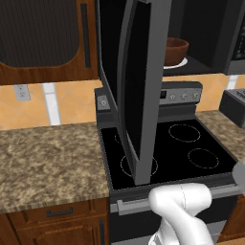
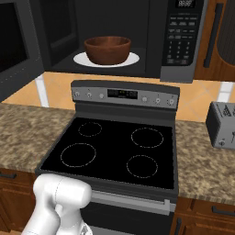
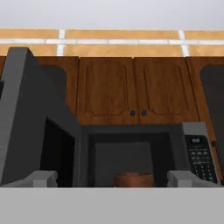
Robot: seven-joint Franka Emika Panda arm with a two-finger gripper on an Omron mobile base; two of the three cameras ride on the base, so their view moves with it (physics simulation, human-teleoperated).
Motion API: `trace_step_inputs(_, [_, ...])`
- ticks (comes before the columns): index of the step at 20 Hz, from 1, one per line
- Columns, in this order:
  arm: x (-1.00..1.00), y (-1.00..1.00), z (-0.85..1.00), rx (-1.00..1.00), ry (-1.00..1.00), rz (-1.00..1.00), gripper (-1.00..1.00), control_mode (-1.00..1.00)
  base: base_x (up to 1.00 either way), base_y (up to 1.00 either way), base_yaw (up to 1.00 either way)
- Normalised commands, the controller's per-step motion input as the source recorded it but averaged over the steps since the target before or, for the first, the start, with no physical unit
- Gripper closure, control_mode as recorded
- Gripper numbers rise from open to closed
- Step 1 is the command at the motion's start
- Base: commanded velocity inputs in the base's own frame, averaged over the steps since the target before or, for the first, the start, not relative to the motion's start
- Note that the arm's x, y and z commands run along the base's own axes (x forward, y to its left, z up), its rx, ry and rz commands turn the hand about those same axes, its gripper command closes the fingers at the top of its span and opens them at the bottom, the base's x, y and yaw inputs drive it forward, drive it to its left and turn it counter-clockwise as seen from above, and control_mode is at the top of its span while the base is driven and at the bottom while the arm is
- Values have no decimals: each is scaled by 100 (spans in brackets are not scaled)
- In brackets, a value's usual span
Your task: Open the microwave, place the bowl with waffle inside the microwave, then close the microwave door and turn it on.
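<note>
The microwave point(image 2: 156, 18) hangs above the stove with its door point(image 1: 136, 86) swung wide open to the left, edge-on in the left base view. Inside, the reddish-brown bowl point(image 2: 107, 49) sits upright on the white turntable plate point(image 2: 133, 59). The bowl's wall hides the waffle. In the hand view my gripper point(image 3: 113, 179) looks at the open microwave point(image 3: 131, 135) from a distance. Its fingertips point(image 3: 41, 178) stand far apart with nothing between them, and the bowl point(image 3: 133, 179) shows far beyond them. The door point(image 3: 26, 118) juts out at that view's left.
A black stove point(image 2: 114, 151) with ring burners lies below the microwave. A grey toaster point(image 2: 222, 124) stands on the granite counter point(image 1: 48, 158) to the right. The microwave's keypad point(image 2: 181, 39) is on its right side. Brown cabinets point(image 3: 131, 87) hang above.
</note>
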Motion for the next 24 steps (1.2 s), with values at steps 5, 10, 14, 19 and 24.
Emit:
trace_step_inputs(5, [-19,88,0,-25,7,-23,-100,-100,0,0,0])
trace_step_inputs(10, [33,54,0,-27,26,-30,-100,-100,0,0,0])
trace_step_inputs(14, [8,51,0,-13,6,-28,-100,-100,0,0,0])
trace_step_inputs(19, [-21,45,-2,-3,-21,-16,-100,-100,0,0,0])
trace_step_inputs(24, [65,31,-50,-8,-11,-23,-100,-100,0,0,0])
